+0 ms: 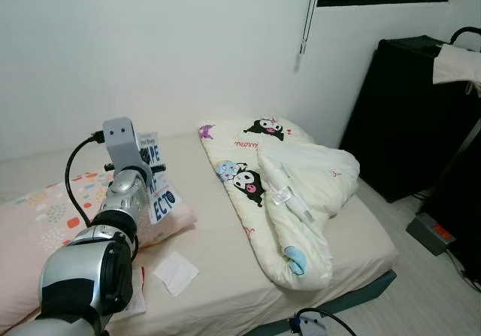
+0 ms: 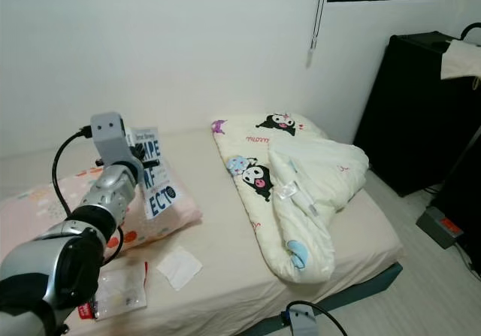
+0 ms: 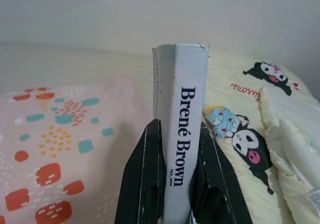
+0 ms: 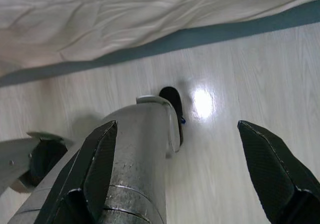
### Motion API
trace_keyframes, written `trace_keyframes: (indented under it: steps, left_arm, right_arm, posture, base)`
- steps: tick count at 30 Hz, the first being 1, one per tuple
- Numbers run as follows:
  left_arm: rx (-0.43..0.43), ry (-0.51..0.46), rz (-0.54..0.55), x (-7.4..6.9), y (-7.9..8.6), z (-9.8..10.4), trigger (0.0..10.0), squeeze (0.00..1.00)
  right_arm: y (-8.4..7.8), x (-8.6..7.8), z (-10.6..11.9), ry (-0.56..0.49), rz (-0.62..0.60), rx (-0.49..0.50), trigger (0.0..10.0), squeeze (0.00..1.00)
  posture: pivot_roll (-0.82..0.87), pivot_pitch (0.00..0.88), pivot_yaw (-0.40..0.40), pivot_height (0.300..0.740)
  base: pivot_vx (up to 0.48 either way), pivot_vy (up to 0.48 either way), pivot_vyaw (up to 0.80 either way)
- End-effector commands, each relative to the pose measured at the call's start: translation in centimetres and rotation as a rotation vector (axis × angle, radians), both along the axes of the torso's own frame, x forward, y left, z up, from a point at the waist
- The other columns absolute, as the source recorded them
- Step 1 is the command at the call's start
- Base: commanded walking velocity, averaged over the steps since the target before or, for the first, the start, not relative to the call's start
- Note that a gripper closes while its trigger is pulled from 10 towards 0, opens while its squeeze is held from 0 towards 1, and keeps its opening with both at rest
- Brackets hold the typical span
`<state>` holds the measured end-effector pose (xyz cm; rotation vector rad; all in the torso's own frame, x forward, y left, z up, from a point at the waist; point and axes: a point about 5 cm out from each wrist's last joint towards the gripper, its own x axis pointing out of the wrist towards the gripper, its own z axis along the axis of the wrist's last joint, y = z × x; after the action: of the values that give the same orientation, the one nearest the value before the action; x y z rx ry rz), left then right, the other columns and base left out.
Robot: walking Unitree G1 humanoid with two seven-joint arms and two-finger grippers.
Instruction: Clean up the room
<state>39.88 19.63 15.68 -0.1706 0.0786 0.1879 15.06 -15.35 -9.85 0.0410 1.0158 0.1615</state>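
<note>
My left gripper (image 1: 152, 172) is raised over the bed and shut on a white paperback book (image 1: 158, 180) with dark blue lettering. In the left wrist view the book (image 3: 181, 134) stands upright between the black fingers (image 3: 148, 174), its spine reading "Brené Brown". Just below it lies a pink pillow (image 1: 37, 223) with coloured spots. A white tissue (image 1: 176, 273) and a clear plastic packet (image 2: 120, 289) lie on the sheet near the bed's front edge. My right gripper (image 4: 177, 126) hangs open over the wooden floor beside my leg (image 4: 135, 159).
A cream cartoon-print comforter (image 1: 285, 193) is bunched on the right half of the bed (image 1: 361, 234). A black cabinet (image 1: 409, 118) stands against the right wall with cloth draped on top. A blind cord (image 1: 307, 20) hangs by the window.
</note>
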Motion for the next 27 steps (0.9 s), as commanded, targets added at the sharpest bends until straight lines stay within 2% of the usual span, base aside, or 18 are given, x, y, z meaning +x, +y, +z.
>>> trace_keyframes:
  steps: [1,10,13,14,15,16,17,21,24,25,27]
  left_arm:
    - [0.017,-0.036,-0.001,0.4,0.3,1.4,10.0,0.0]
    - [0.039,-0.041,0.016,0.9,0.4,2.7,10.0,0.0]
    - [0.02,-0.037,0.034,1.0,0.6,3.0,10.0,0.0]
    - [0.004,-0.037,0.041,1.0,0.5,3.2,10.0,0.07]
    - [0.004,-0.037,0.041,1.0,0.5,3.2,10.0,0.07]
    - [-0.017,-0.04,0.043,1.1,0.4,3.3,10.0,0.79]
    - [-0.027,-0.04,0.045,1.2,0.2,3.4,10.0,1.0]
    - [-0.029,-0.036,0.051,1.2,-0.1,3.4,10.0,1.0]
    - [-0.003,0.057,0.118,0.3,0.8,0.7,10.0,1.0]
    - [-0.003,0.057,0.118,0.3,0.8,0.7,10.0,1.0]
    - [0.014,0.135,0.16,-0.8,1.9,-1.7,10.0,1.0]
  right_arm:
    - [1.2,-2.3,-0.9,0.087,-0.007,0.046,10.0,0.0]
    - [2.2,-2.8,-0.9,0.063,-0.021,0.093,10.0,0.0]
    - [2.6,-3.0,-0.9,0.055,-0.026,0.104,10.0,0.0]
    - [2.8,-3.1,-0.9,0.051,-0.033,0.113,10.0,0.0]
    - [2.8,-3.1,-0.9,0.051,-0.033,0.113,10.0,0.0]
    - [2.9,-3.3,-0.9,0.045,-0.038,0.12,10.0,0.0]
    - [3.1,-3.5,-1.0,0.041,-0.042,0.125,10.0,0.0]
    - [3.3,-3.8,-1.0,0.036,-0.046,0.132,10.0,0.0]
    - [3.3,-3.8,-0.9,0.023,-0.055,0.137,10.0,0.0]
    - [3.3,-3.8,-0.9,0.023,-0.055,0.137,10.0,0.0]
    - [3.1,-3.5,-0.8,0.009,-0.063,0.136,10.0,0.0]
  posture:
    - [-0.24,0.046,0.016,0.74]
    - [-0.28,0.122,0.023,0.74]
    - [-0.29,0.138,0.027,0.74]
    - [-0.3,0.149,0.03,0.74]
    - [-0.3,0.149,0.03,0.74]
    - [-0.31,0.157,0.032,0.74]
    - [-0.32,0.164,0.035,0.74]
    - [-0.33,0.168,0.038,0.74]
    - [-0.35,0.168,0.047,0.74]
    - [-0.35,0.168,0.047,0.74]
    - [-0.35,0.169,0.05,0.74]
  base:
    - [0.0,0.0,0.0]
    - [0.0,0.0,0.0]
    - [0.0,0.0,0.0]
    - [0.0,0.0,0.0]
    - [0.0,0.0,0.0]
    - [0.0,0.0,0.0]
    - [0.0,0.0,0.0]
    - [0.0,0.0,0.0]
    - [0.0,0.0,0.0]
    - [0.0,0.0,0.0]
    - [0.0,0.0,0.0]
